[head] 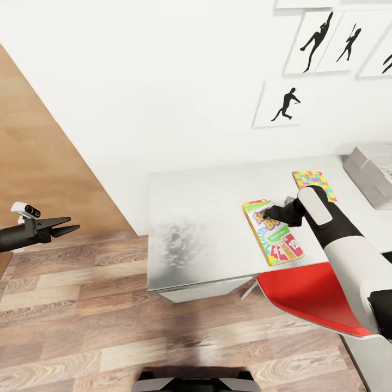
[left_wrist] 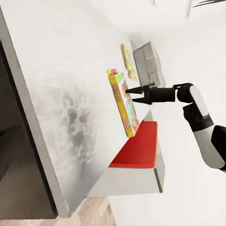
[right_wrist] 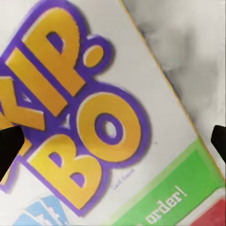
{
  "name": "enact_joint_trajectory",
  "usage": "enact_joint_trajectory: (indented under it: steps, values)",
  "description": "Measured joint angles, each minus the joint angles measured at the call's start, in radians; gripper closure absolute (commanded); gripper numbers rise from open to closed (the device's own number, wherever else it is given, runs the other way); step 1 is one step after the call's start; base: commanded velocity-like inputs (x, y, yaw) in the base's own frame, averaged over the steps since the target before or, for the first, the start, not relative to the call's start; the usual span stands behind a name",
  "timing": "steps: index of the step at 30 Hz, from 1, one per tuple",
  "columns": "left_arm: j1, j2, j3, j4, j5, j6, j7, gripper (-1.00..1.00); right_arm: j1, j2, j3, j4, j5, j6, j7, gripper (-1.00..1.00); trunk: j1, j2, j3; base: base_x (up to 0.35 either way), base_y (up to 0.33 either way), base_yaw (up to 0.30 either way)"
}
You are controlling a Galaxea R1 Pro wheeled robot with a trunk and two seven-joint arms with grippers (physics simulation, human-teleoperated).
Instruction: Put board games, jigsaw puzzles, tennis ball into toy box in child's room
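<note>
The SKIP-BO board game [head: 274, 235] lies flat near the front edge of the pale grey table [head: 201, 218]. My right gripper [head: 271, 213] hovers just above the box's upper half, open; in the right wrist view its fingertips [right_wrist: 9, 147] flank the box's yellow-and-purple lettering [right_wrist: 80, 117] without touching it. One jigsaw puzzle [head: 314, 184] lies behind the box. Further right, at the picture's edge, stands the toy box [head: 374, 173]. My left gripper [head: 73, 224] hangs over the wood floor left of the table, open and empty. The left wrist view shows the board game [left_wrist: 123, 106], right gripper [left_wrist: 128, 90] and toy box [left_wrist: 147, 60].
A red chair seat [head: 310, 296] sits under my right arm at the table's front edge. White drawers [head: 207, 288] hang below the table top. Black silhouette prints [head: 286, 103] are on the white wall. Wood plank floor [head: 81, 316] lies to the left and front.
</note>
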Motion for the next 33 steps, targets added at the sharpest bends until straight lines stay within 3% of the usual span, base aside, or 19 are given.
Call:
enact_joint_trajectory:
  steps: [33]
  values:
    - [0.0, 0.002, 0.0, -0.006, 0.0, 0.023, 0.0, -1.0, -0.001, 0.003, 0.002, -0.038, 0.006, 0.002, -0.003, -1.0, -0.001, -0.001, -0.017, 0.0, -0.005, 0.0]
